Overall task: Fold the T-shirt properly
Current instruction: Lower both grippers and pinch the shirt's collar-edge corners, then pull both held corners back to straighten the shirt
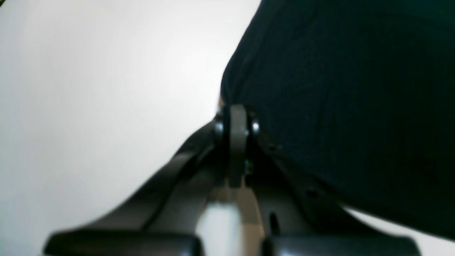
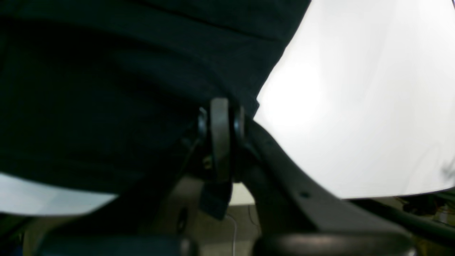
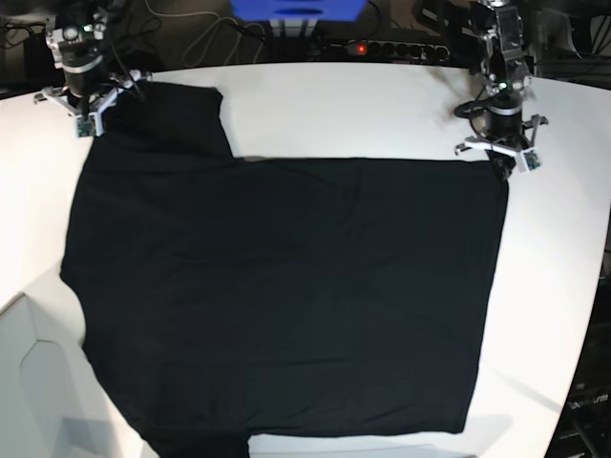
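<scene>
Both black-and-silver grippers, the left gripper (image 1: 237,117) and the right gripper (image 2: 220,115), are pinched tight on far corners of the big black cloth T-shirt (image 3: 286,296), spread flat over the white table (image 3: 382,105). A weak pinch could drop a corner and bunch the fold.

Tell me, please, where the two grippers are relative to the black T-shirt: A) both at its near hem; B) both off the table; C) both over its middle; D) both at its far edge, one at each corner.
D: in the base view the right gripper and the left gripper sit at opposite far corners of the spread T-shirt.
</scene>
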Controlling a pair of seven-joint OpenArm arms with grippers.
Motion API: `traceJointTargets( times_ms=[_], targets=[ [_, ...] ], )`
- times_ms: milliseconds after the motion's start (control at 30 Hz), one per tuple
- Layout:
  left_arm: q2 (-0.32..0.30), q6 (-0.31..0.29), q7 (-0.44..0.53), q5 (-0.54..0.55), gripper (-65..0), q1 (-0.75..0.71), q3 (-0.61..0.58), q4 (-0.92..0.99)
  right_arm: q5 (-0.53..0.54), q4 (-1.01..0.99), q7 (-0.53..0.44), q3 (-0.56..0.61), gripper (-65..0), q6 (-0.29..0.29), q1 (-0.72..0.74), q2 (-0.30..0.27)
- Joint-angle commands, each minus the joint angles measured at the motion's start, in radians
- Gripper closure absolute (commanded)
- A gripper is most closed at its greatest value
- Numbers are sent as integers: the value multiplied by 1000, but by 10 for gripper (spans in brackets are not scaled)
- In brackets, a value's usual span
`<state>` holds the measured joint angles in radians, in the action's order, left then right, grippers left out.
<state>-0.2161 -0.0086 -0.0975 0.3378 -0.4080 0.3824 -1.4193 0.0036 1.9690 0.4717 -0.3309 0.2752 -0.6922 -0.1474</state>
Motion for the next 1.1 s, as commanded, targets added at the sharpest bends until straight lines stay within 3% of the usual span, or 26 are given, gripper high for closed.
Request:
traceJointTargets(
  times_ms=[0,300,400,567,667,933,1067],
  targets=[
    [-7,6,-9,-3,-1,-12,2,-15,2,22,-21,-7,0,12,-10,-5],
    [-12,6,-9,-3,-1,-42,2,-35,2,23,-27,-15,0,25,-39,-1],
    [-12,6,-9,-3,-1,-59,2,-54,2,23,-29,-44,0,86,-45,4],
    [-13,6,-9,-3,-1,-119,2,-116,2,23,-29,-144,0,212,-36,79],
    [-6,6,-8,-3,-1,-153,31,-165,2,23,-29,-162,0,270,-36,90],
    [16,5,-9,-3,-1,-202,100,-262,2,23,-32,-162,0,284,-65,91],
    [14,5,-9,-3,-1,-239,100,-272,2,23,-81,-164,0,284,-97,91]
  ],
)
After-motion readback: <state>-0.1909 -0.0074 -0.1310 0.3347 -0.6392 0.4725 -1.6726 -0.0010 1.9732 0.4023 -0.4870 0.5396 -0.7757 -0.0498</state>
